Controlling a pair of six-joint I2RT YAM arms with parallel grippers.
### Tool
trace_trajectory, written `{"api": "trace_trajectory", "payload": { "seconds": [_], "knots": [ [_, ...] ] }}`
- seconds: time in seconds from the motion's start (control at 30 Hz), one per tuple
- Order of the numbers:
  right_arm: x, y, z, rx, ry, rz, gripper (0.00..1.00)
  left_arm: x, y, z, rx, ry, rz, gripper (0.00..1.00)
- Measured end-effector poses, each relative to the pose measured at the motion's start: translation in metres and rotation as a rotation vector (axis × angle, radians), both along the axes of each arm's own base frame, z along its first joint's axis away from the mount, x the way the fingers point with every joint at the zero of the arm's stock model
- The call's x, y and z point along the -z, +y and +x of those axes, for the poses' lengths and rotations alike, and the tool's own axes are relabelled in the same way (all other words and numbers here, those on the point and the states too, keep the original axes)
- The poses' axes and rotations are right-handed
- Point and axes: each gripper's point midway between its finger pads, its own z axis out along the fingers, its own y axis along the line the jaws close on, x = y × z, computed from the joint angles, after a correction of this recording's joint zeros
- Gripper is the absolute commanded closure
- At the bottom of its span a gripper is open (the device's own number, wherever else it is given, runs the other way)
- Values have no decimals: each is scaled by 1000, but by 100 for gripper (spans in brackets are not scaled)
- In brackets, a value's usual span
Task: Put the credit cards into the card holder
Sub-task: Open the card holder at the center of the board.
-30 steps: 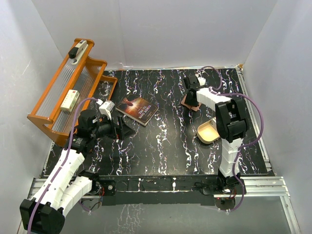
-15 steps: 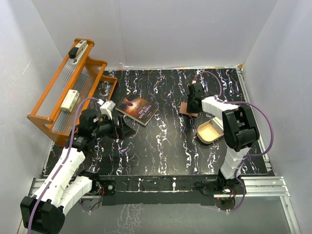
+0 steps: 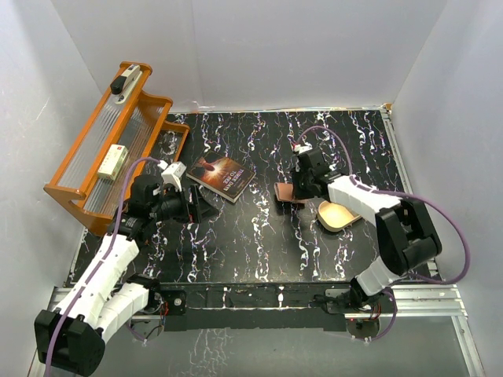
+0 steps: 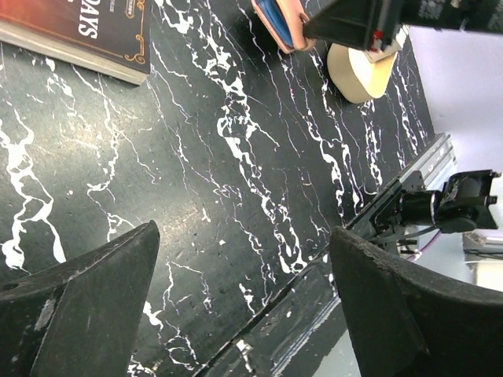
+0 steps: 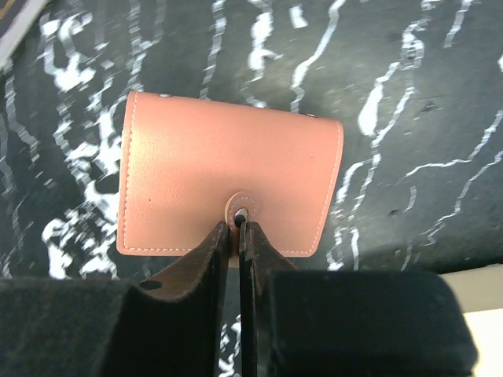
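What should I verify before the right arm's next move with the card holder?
1. Grip: right end effector pinched on the snap tab of the card holder: ok.
2. Holder opened to take cards: not ok, it looks closed.
3. Helper arm: left end effector open with nothing between its fingers: ok.
4. Location of the credit cards: cannot tell, no loose card made out in any view.
5. Clearance: book and tin lie apart from the holder: ok.
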Motion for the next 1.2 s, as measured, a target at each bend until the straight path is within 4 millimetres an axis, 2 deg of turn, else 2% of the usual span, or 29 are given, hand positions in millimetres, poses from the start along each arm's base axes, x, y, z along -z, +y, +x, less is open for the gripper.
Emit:
{"api": "trace_trajectory", "payload": {
  "seconds": [0.1, 0.3, 0.43, 0.57, 0.73, 0.83, 0.97, 1.07, 1.2],
  "knots": [
    [-13, 18, -16, -87, -45, 23, 100, 5, -2, 0, -25, 64, -19, 19],
    [-38, 51, -49, -268, -172, 50, 100, 10, -10, 3, -61, 206, -79, 19],
    [-53, 69, -65, -377, -274, 66, 100, 3, -18, 4, -68, 263, -147, 18],
    [-70, 87, -80, -499, -397, 64, 100, -12, -29, 8, -58, 293, -243, 15],
    [-105, 122, -102, -651, -555, 92, 100, -22, -35, 8, -41, 317, -295, 12],
    [-120, 132, -109, -702, -621, 105, 100, -25, -38, 10, -31, 323, -313, 12],
    [-129, 144, -118, -760, -670, 106, 100, -22, -41, 11, -18, 356, -323, 13],
    [-133, 149, -123, -790, -693, 107, 100, -19, -42, 10, -11, 373, -326, 16],
    [-139, 155, -127, -818, -717, 110, 100, -29, -46, 11, 15, 358, -362, 23]
  ]
}}
